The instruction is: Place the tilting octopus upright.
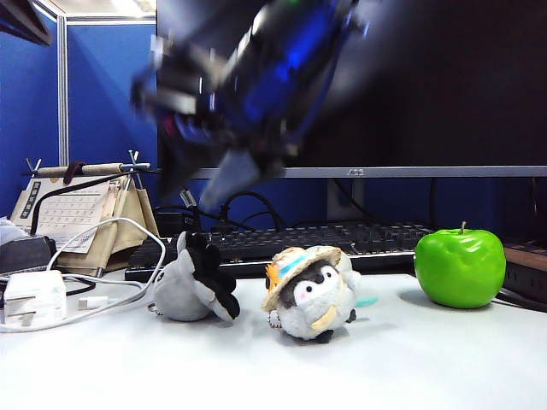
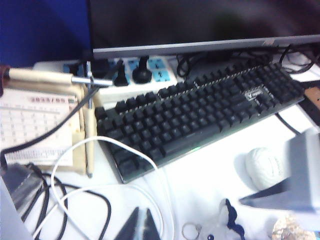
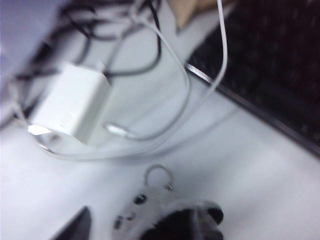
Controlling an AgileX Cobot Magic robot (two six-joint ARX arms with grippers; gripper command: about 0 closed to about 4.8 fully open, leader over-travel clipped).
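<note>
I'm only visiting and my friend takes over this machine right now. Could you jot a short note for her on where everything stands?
Left claw: shut, empty, hanging above the desk near the white cable.
Right claw: blurred above the toys; half open and opening, holding nothing visible.
The small light-grey plush octopus lies tipped on its side on the white desk, black underside showing, key ring beside it, left of the straw-hatted penguin plush.
Done: nothing yet.
Left: grasp the octopus and stand it upright.
</note>
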